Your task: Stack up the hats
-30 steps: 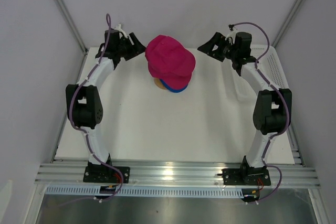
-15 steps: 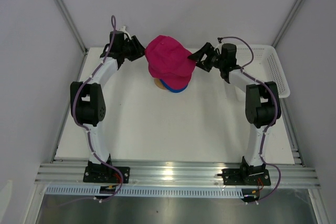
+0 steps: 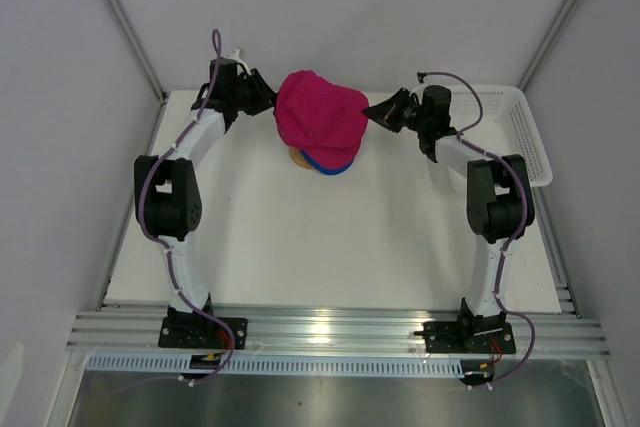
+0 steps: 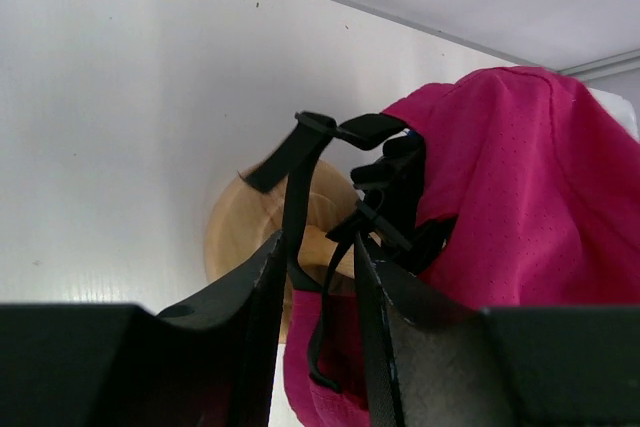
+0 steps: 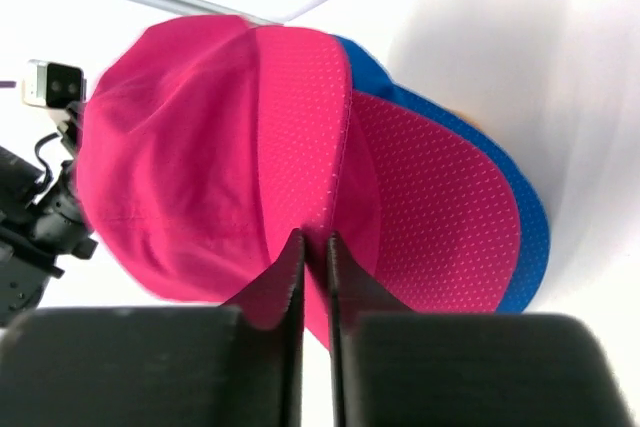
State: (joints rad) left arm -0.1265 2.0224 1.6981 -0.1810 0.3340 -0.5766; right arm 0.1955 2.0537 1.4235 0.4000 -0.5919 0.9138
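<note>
The hats sit in one pile on the wooden stand (image 3: 298, 156) at the back of the table. The top pink hat (image 3: 318, 115) covers a second pink hat (image 5: 440, 227), whose brim shows above the blue hat (image 3: 337, 168) at the bottom. My right gripper (image 3: 372, 112) is shut on the edge of the top pink hat (image 5: 190, 157), with my right gripper (image 5: 315, 239) pinching its brim. My left gripper (image 3: 268, 103) is at the hat's back. In the left wrist view my left gripper (image 4: 318, 242) stands narrowly open around the hat's black strap (image 4: 297, 177).
A white mesh basket (image 3: 530, 147) stands at the back right, just behind the right arm. The tan stand (image 4: 240, 237) shows under the hats in the left wrist view. Grey walls close in the table on three sides.
Both arms have come in to the pile. The right jaws have shut on the top pink hat's brim and the left jaws have narrowed around its strap. The top hat has shifted slightly.
</note>
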